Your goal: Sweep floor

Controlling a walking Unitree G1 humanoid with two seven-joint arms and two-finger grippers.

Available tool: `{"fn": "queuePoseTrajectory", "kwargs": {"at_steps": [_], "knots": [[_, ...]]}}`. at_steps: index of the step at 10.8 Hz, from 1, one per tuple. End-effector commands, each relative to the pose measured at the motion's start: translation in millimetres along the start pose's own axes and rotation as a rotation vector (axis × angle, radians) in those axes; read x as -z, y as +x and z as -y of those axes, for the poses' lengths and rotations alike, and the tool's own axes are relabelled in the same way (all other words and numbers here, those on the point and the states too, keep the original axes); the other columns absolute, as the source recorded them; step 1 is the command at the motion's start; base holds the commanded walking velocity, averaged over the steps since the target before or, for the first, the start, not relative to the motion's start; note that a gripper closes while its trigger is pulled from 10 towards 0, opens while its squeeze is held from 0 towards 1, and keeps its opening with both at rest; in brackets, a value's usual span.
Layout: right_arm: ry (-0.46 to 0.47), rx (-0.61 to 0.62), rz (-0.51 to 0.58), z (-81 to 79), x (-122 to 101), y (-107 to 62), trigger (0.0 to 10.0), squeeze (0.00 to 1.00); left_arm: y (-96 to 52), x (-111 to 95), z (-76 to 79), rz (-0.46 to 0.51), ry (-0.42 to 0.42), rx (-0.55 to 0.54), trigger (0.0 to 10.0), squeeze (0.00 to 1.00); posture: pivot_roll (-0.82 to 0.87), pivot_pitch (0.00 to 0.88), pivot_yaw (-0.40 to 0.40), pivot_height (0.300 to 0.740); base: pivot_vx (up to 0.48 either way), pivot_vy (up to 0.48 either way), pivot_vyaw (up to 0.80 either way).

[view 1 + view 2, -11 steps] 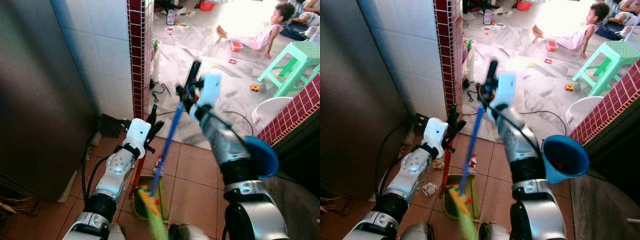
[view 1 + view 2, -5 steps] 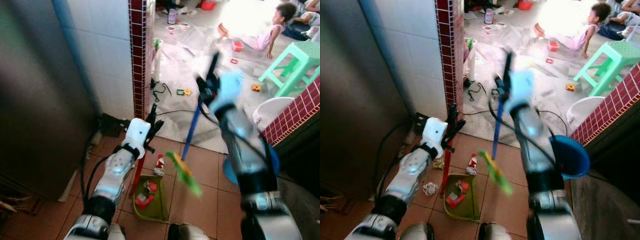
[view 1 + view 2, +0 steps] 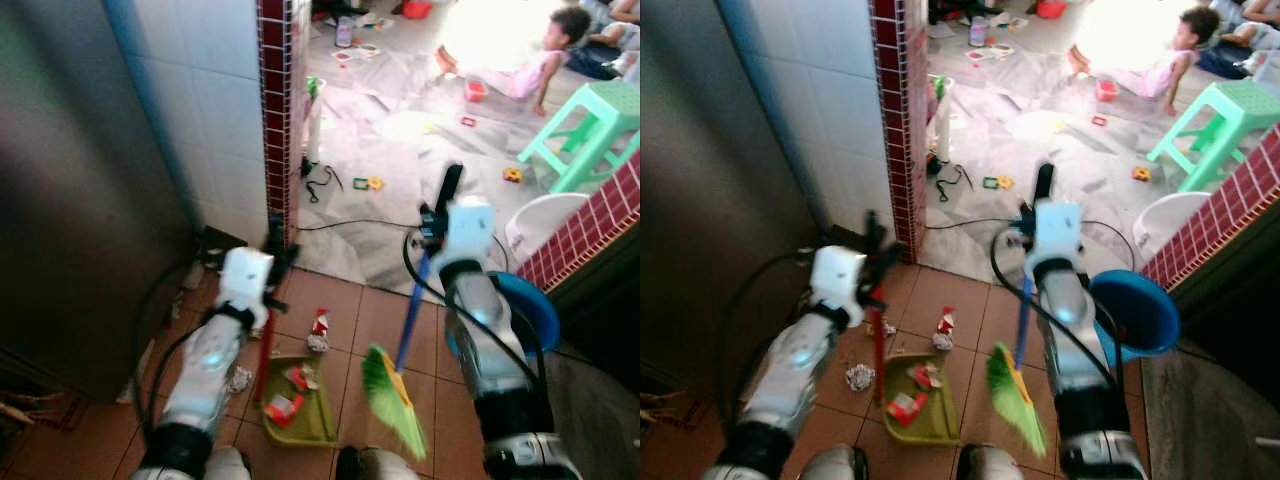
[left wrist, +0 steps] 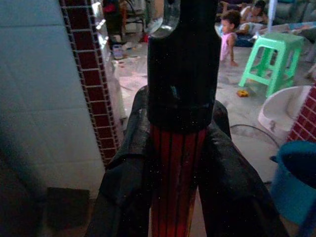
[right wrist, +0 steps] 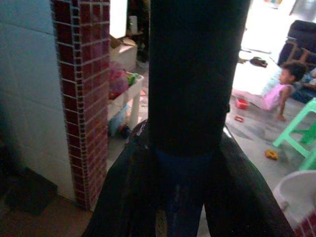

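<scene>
A green dustpan (image 3: pixel 312 425) lies on the brown tiles with red scraps (image 3: pixel 285 408) in it. Its red handle (image 3: pixel 263 345) rises to my left gripper (image 3: pixel 270 262), which is shut on it; the left wrist view has both fingers (image 4: pixel 126 187) pressed against the red shaft (image 4: pixel 177 187). My right gripper (image 3: pixel 435 215) is shut on the broom's blue handle (image 3: pixel 410 320), also seen in the right wrist view (image 5: pixel 180 197). The green bristles (image 3: pixel 392 400) hang just right of the dustpan. A red-white wrapper (image 3: pixel 320 322) and crumpled paper (image 3: pixel 859 377) lie on the floor near the pan.
A red-tiled pillar (image 3: pixel 272 110) and a steel panel (image 3: pixel 80 200) stand to the left. A blue bucket (image 3: pixel 528 310) sits close by my right arm, beside a red-tiled wall edge. Beyond are a cable (image 3: pixel 350 225), a white basin (image 3: pixel 545 225), a green stool (image 3: pixel 585 130) and a seated child (image 3: pixel 535 65).
My right gripper dropped and pulled back toward me; the broom's bristles swung from over the dustpan, up, then down to its right. The left gripper shifted slightly left with the handle.
</scene>
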State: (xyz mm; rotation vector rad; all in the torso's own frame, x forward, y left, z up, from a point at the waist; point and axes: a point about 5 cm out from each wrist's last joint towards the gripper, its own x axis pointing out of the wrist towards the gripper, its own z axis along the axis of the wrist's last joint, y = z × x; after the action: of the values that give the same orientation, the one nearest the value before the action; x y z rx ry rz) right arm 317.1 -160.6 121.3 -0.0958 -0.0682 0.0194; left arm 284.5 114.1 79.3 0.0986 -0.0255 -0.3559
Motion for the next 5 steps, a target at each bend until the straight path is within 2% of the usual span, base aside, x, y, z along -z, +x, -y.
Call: {"fn": "queuePoseTrajectory", "kwargs": {"at_steps": [1,4,5], "knots": [[-0.014,0.009,0.05,-0.4,-9,0.2,10.0,0.0,2.0,-18,-2.8,0.076,0.015,-0.014,10.0,0.0,0.01,0.041,-0.047,0.74,0.0,0.0,0.0],[-0.007,0.053,0.038,2.3,-5,-3.9,10.0,0.0,-16.6,-24,-6.7,0.075,0.008,-0.022,10.0,0.0,0.01,0.035,-0.05,0.74,0.0,0.0,0.0],[0.01,0.079,0.006,4.5,2,-5.3,10.0,0.0,-20.6,-23,-3.9,0.06,-0.044,-0.02,10.0,0.0,0.01,0.034,-0.049,0.74,0.0,0.0,0.0]]}}
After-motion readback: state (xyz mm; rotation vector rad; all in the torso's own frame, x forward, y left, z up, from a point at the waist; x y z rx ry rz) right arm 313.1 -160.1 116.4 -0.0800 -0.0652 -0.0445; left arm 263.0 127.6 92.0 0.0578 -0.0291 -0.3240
